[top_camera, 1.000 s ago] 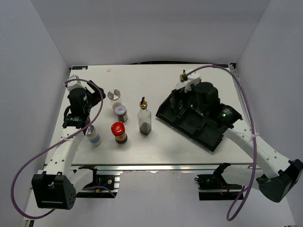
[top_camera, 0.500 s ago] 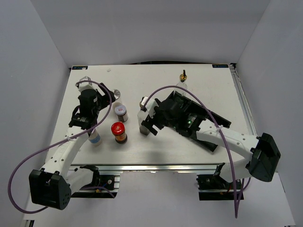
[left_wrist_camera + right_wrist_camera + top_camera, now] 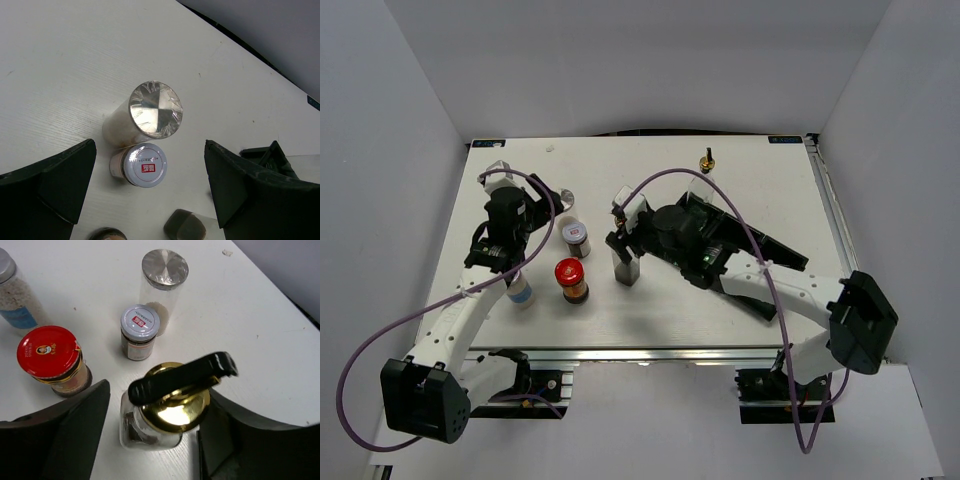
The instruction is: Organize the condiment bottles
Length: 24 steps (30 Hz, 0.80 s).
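Note:
My right gripper [image 3: 623, 245] [image 3: 157, 395] is open, its jaws on either side of a clear glass bottle [image 3: 626, 264] [image 3: 167, 412] with a gold pourer and dark contents. The bottle stands on the table. My left gripper [image 3: 532, 228] [image 3: 149, 150] is open and empty, facing the silver-lidded jar [image 3: 563, 198] [image 3: 155, 109] and the white-lidded jar [image 3: 576, 237] [image 3: 145, 164]. The red-capped brown jar [image 3: 570, 279] [image 3: 48, 352] and the white blue-banded bottle [image 3: 520, 291] [image 3: 12, 295] stand in front. The second glass bottle [image 3: 706, 166] stands at the back.
The black three-compartment tray [image 3: 782, 256] lies right of centre, partly hidden by my right arm. Grey walls close in the table [image 3: 650, 315] on the left, back and right.
My right arm swung left from over the tray and brought its open jaws around the glass bottle. My left gripper shifted slightly right toward the two jars.

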{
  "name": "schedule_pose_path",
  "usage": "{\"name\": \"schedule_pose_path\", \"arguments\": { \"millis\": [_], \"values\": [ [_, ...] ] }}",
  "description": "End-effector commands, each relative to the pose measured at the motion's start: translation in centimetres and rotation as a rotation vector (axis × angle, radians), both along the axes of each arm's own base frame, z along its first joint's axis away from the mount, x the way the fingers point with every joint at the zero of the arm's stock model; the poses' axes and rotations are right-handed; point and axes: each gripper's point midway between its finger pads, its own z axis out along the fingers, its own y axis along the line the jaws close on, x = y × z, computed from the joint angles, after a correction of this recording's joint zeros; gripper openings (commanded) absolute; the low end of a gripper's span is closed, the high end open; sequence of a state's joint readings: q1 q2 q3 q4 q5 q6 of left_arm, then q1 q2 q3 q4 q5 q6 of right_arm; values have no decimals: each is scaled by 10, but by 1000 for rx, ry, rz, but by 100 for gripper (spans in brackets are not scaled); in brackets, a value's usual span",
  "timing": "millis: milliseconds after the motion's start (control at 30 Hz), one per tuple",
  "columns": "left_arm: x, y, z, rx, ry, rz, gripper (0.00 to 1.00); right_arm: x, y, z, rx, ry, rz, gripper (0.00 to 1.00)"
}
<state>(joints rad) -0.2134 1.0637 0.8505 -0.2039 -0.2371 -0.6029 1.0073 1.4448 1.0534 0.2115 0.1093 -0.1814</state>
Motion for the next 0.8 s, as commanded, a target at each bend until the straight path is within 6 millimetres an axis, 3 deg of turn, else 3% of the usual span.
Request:
{"name": "schedule_pose_path", "arguments": {
  "millis": [0,33,100,133,333,567,600,767],
  "values": [
    [3,0,24,-20,-59,10,98,13,13,21,76,-21,-37,71],
    [4,0,22,-15,-53,16,98,15,13,17,73,-18,-40,69],
    [5,2,20,-3,-32,24,98,16,16,12,70,-11,-41,52],
    [6,3,22,0,-35,25,98,16,17,12,78,-11,-42,36],
    [8,4,21,15,-32,29,98,14,19,35,126,-20,-32,3],
    [5,2,36,-4,-75,17,98,8,-2,84,169,-60,-35,0],
    [5,2,39,-7,-82,14,98,10,-10,100,191,-71,-42,0],
    [2,5,50,-13,-113,31,98,15,-41,139,245,-92,-66,0]
  ]
}}
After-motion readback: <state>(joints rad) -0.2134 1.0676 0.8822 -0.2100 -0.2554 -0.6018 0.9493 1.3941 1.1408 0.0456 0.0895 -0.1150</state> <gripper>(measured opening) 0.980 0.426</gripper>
